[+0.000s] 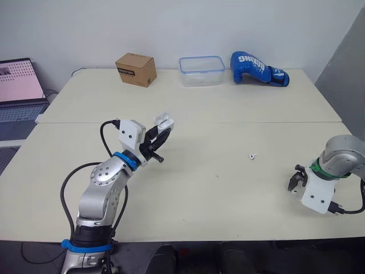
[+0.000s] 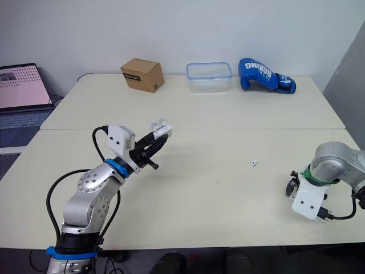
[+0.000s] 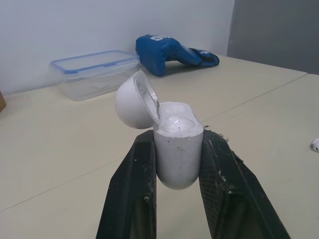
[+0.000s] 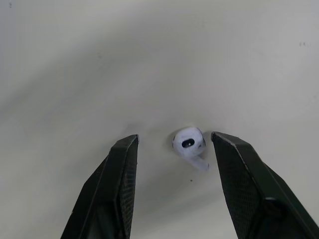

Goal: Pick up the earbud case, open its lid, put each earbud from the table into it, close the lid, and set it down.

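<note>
Table (image 1: pixel 228 188): L fingers (image 3: pixel 132 189) up w/ earbud case (image 3: pixel 178 149), R fingers (image 4: pixel 114 189) astride earbud (image 4: pixel 189 143).

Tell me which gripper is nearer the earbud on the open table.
Right. The right gripper is low over the table just right of the earbud; the left gripper, raised and holding the earbud case, is farther off on its left.

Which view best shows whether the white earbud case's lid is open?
The left wrist view: the white plastic earbud case is gripped close up by the left hand, its rounded lid plainly hinged open. Both eye views show it as a small white shape at that hand's tip.
</note>
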### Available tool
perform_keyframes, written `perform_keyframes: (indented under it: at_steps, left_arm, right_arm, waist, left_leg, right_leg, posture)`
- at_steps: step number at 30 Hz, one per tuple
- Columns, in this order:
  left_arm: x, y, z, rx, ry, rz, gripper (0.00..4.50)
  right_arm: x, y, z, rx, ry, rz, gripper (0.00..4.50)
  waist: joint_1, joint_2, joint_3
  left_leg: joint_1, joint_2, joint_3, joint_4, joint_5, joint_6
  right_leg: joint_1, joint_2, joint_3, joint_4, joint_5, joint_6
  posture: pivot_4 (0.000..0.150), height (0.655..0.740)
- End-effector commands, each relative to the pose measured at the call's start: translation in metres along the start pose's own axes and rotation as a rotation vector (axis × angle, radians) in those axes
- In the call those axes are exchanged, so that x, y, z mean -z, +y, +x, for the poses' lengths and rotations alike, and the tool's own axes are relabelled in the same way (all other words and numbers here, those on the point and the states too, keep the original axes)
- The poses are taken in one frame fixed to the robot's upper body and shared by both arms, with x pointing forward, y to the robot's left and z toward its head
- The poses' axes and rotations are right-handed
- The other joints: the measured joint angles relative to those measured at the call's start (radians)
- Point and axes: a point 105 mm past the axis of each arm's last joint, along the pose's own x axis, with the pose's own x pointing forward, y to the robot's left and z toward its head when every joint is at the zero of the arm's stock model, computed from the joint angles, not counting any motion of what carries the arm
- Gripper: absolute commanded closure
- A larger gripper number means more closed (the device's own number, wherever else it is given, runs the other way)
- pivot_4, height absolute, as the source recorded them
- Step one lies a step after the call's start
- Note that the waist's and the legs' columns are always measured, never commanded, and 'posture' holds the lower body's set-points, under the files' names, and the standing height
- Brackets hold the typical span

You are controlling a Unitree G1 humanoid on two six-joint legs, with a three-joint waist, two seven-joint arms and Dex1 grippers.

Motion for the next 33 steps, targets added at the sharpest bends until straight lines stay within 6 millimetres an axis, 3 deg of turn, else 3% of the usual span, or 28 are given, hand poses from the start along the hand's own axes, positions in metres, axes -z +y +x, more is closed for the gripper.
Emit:
perform_keyframes:
  at_steps: [1, 22, 28, 33]
  left_arm:
    - [-0.018, -0.002, 0.0, 0.011, -0.055, 0.037, 3.74]
    - [-0.018, -0.004, 0.001, 0.016, -0.048, 0.032, 3.74]
    - [-0.018, -0.002, 0.001, 0.013, -0.047, 0.035, 3.74]
    - [-0.018, -0.002, 0.002, 0.012, -0.049, 0.036, 3.74]
  right_arm:
    - [0.002, -0.001, -0.005, 0.008, 0.016, -0.02, 2.07]
    - [0.004, -0.01, -0.005, 0.026, 0.035, -0.107, 2.07]
    - [0.002, -0.002, -0.004, 0.013, 0.017, -0.105, 3.98]
    - [0.008, -0.001, -0.003, 0.018, 0.029, -0.09, 3.98]
  waist:
    - [0.0, 0.0, 0.0]
    - [-0.008, 0.0, 0.0]
    - [-0.009, 0.0, 0.0]
    - [-0.011, 0.0, 0.0]
  left_leg:
    - [0.0, 0.0, 0.0, 0.0, 0.0, 0.0]
    - [0.0, 0.0, 0.0, 0.0, 0.0, 0.0]
    - [0.0, 0.0, 0.0, 0.0, 0.0, 0.0]
    - [0.0, 0.0, 0.0, 0.0, 0.0, 0.0]
  right_leg:
    - [0.0, 0.0, 0.0, 0.0, 0.0, 0.0]
    - [0.0, 0.0, 0.0, 0.0, 0.0, 0.0]
    - [0.0, 0.0, 0.001, 0.0, 0.0, 0.0]
    - [0.0, 0.0, 0.001, 0.0, 0.0, 0.0]
  posture:
    - [0.15, 0.74]
    - [0.15, 0.74]
    - [0.15, 0.74]
    - [0.15, 0.74]
